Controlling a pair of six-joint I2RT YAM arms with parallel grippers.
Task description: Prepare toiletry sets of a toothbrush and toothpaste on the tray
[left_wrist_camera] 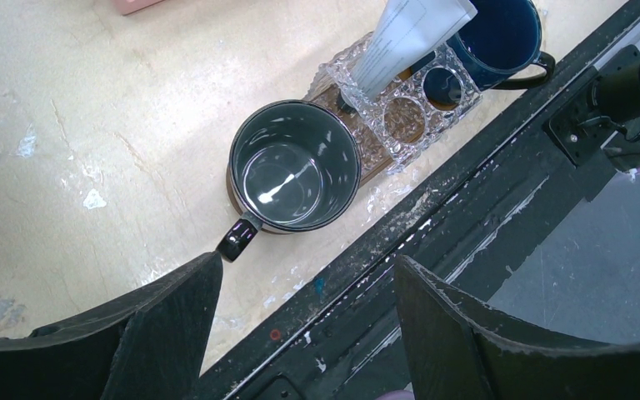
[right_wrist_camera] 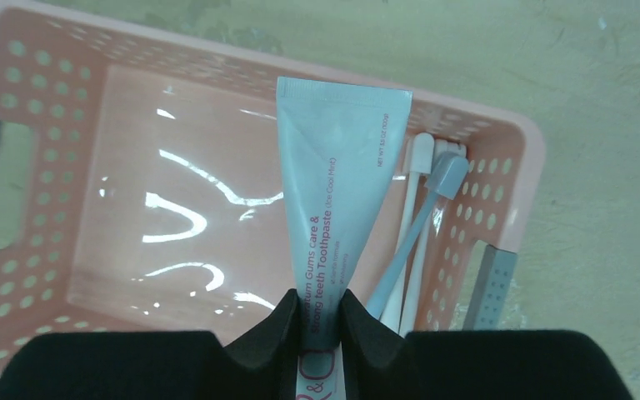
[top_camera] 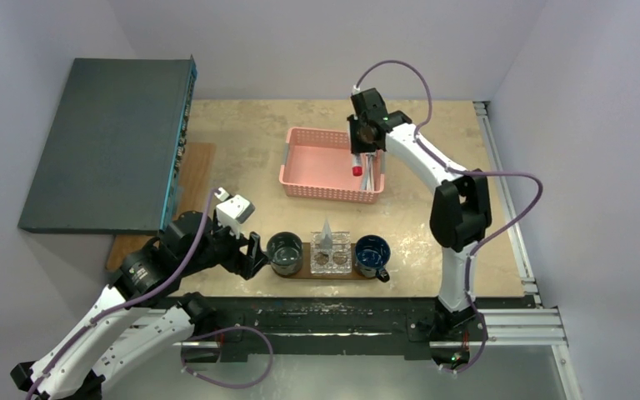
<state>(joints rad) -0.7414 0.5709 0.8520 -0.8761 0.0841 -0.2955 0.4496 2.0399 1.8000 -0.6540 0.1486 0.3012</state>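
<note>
My right gripper (right_wrist_camera: pixel 317 304) is shut on a silvery-grey toothpaste tube (right_wrist_camera: pixel 337 192), holding it over the right side of the pink basket (right_wrist_camera: pixel 50 250). From above, the tube's red cap (top_camera: pixel 357 170) hangs below the right gripper (top_camera: pixel 363 155). Pale blue and white toothbrushes (right_wrist_camera: pixel 421 225) lie against the basket's right wall. The dark brown tray (top_camera: pixel 300 272) sits near the front edge. It carries a clear holder (top_camera: pixel 333 257) with another toothpaste tube (left_wrist_camera: pixel 412 33) standing in it. My left gripper (left_wrist_camera: pixel 308 262) is open and holds nothing, just left of the tray.
A dark mug (left_wrist_camera: pixel 294 165) and a blue mug (top_camera: pixel 372 252) stand on the tray's ends, and the dark mug's handle (left_wrist_camera: pixel 237 240) is close to my left finger. A large dark grey box (top_camera: pixel 108 142) fills the left. A black rail (top_camera: pixel 342 321) runs along the near edge.
</note>
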